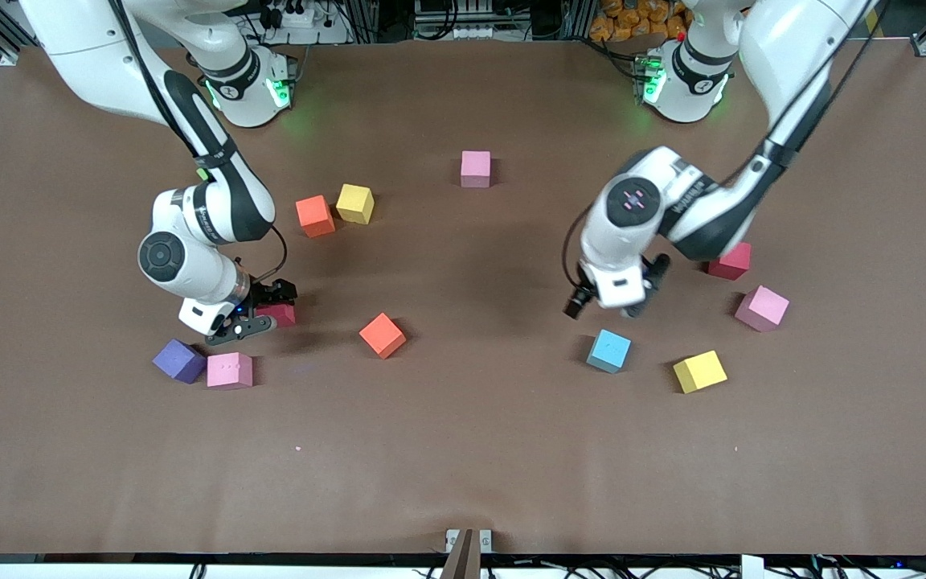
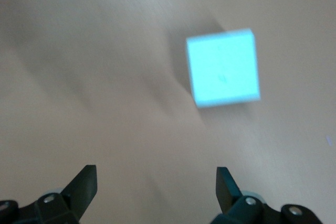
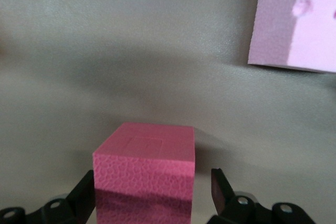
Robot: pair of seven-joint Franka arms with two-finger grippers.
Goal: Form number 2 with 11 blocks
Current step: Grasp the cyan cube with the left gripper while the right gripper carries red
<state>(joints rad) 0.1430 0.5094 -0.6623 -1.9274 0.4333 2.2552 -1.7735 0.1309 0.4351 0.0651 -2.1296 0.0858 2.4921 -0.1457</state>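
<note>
- Yellow block (image 1: 699, 371) and blue block (image 1: 608, 351) lie nearest your camera at the left arm's end; your left gripper (image 2: 156, 184) hangs behind the blue one, jaws wide, holding nothing.
- Purple block (image 1: 178, 359) and pink block (image 1: 229, 371) sit side by side at the right arm's end.
- Your right gripper (image 3: 152, 188) is low, fingers straddling a dark pink block (image 3: 145, 166), with a gap on one side.
- No number 2 is formed; blocks lie scattered.
</note>
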